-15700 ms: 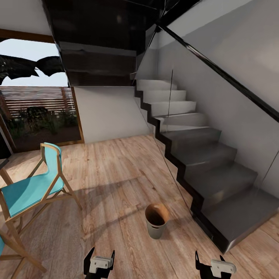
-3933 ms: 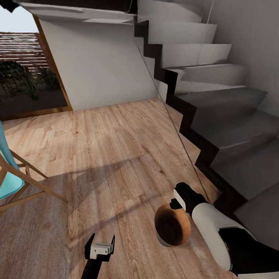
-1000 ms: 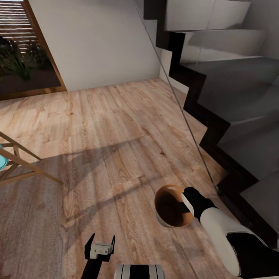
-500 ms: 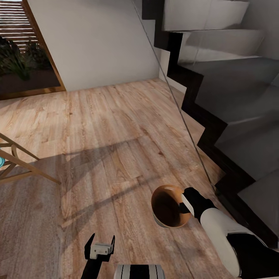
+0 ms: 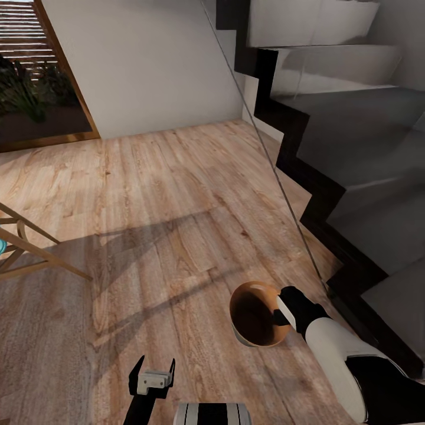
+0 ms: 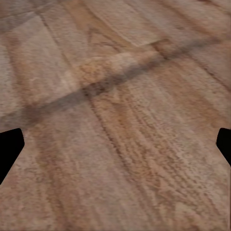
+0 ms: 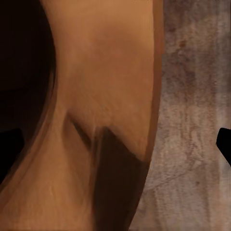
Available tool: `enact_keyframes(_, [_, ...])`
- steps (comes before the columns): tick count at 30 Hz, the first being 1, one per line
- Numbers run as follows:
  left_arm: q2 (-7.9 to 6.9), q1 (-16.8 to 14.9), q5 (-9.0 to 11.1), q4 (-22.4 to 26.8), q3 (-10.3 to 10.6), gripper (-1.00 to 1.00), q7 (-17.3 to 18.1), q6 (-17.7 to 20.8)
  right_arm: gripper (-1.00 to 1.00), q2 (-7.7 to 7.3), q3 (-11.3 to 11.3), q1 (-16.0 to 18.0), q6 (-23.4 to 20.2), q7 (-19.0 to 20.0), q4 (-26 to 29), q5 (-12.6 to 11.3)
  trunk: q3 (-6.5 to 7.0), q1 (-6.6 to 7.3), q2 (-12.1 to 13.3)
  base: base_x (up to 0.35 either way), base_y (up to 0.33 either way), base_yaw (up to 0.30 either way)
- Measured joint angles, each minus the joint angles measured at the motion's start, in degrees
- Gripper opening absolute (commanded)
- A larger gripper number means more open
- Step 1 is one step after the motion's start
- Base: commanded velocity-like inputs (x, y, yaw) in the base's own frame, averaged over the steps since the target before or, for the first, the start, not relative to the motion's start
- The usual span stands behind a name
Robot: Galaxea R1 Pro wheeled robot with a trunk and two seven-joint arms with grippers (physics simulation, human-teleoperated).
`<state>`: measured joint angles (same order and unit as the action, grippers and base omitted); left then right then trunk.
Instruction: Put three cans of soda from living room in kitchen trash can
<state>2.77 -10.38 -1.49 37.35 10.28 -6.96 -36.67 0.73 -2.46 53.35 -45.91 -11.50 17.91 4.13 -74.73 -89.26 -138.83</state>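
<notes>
Trash can [image 5: 258,316]: small round bin, copper-brown inside, pale outer wall showing as a thin strip at the near edge; it stands on the wood-plank floor [image 5: 165,212] close to the foot of the staircase. Seen from the head view, its inside looks bare. In the right wrist view the copper inner wall [image 7: 106,96] curves past close up, with floor beyond the rim.

Right hand [image 5: 282,313]: black, on a white forearm, placed at the bin's rim on the stair side, one finger over the inner wall. Whether it pinches the rim or merely sits across it cannot be told; the right wrist view shows dark fingertips at the two side edges, apart.

Left hand [image 5: 152,375]: low in the head view, well apart from the bin, fingers spread wide with nothing between them, floor planks beneath.

Staircase [image 5: 348,165]: grey treads, black stringer, glass panel along its side.

Chair leg [image 5: 35,254]: pale wood, at the left edge.

Glazed door [image 5: 35,88]: wood-framed, greenery outside.
</notes>
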Motion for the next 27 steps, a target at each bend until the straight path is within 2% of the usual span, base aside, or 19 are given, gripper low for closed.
enact_keyframes(12, [-0.04, -0.02, 0.0, 0.09, 0.0, 1.0, 0.1, -0.15, 1.0, -0.08, 0.0, -0.47, 1.11, 0.06, 0.0, 0.01, 0.0, 0.0, 0.0, 0.0, -0.046, 0.0])
enact_keyframes(13, [-0.04, -0.01, 0.0, 0.09, 0.0, 1.0, 0.1, -0.15, -1.0, -0.08, 0.0, -0.51, 1.13, 0.07, 0.0, 0.0, 0.0, 0.0, 0.0, 0.0, -0.003, 0.0])
enact_keyframes(15, [-0.04, -0.01, 0.01, 0.08, 0.0, 1.0, 0.1, -0.15, -1.0, -0.07, 0.1, -0.58, 1.23, 0.2, 0.02, -0.55, 0.0, 0.0, 0.0, 0.0, -0.002, 0.0])
enact_keyframes(19, [-0.04, -0.02, 0.02, 0.09, 0.0, 1.0, 0.1, -0.15, -1.0, -0.11, -0.03, -0.81, 1.24, 0.15, 0.03, 0.01, 0.0, 0.0, 0.0, 0.0, 0.0, 0.0])
enact_keyframes(27, [-0.05, 0.01, 0.0, 0.08, 0.0, 1.0, 0.1, -0.15, -1.0, -0.1, -0.02, -0.93, 1.32, 0.18, 0.03, -0.35, 0.0, 0.0, 0.0, 0.0, 0.0, 0.0])
